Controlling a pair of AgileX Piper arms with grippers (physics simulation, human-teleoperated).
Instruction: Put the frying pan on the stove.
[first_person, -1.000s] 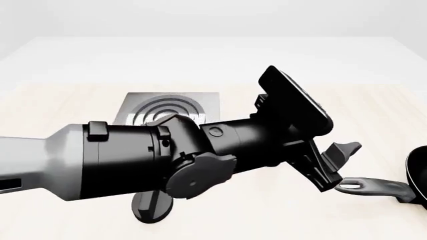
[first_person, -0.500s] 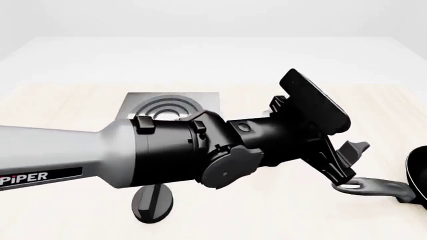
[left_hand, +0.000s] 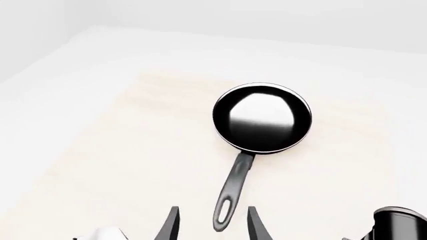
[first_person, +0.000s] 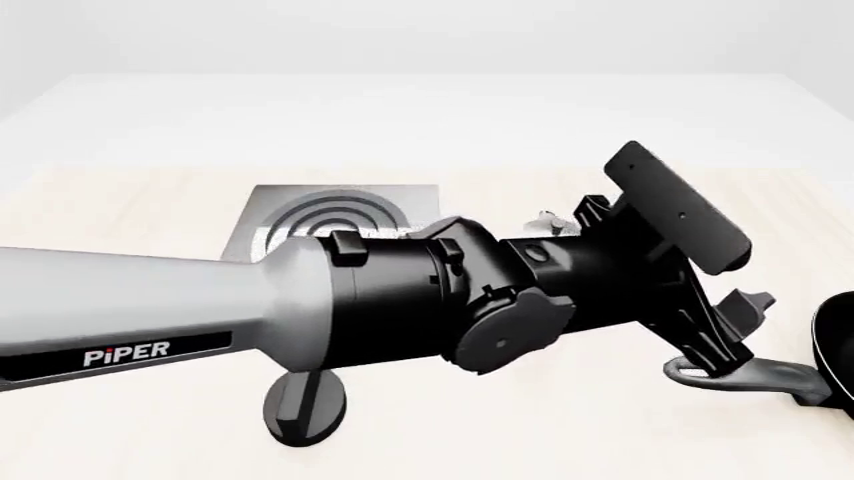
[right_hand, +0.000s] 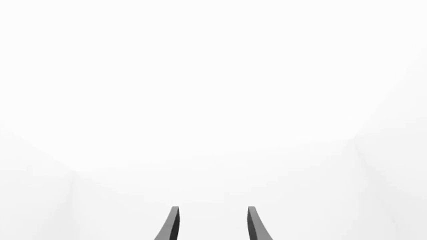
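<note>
The frying pan (left_hand: 261, 118) is glossy black and lies flat on the pale wooden board, its dark grey handle (left_hand: 233, 187) pointing toward my left gripper (left_hand: 213, 227). That gripper is open, its two fingers on either side of the handle's loop end, not closed on it. In the front view only the pan's rim (first_person: 838, 350) and handle (first_person: 747, 378) show at the right edge, with my left gripper (first_person: 727, 335) just above the loop. The stove (first_person: 340, 222), a grey slab with silver rings, lies far left behind the arm. My right gripper (right_hand: 213, 225) is open and empty against blank white.
A black oval knob (first_person: 304, 405) lies on the board below my left arm. The moka pot (left_hand: 398, 225) stands close beside the left gripper. My left arm (first_person: 334, 310) spans the front view and hides much of the board's middle.
My left arm has stretched further right and slightly down; its open gripper has moved from beside the handle's loop end to over it. The pan has not moved.
</note>
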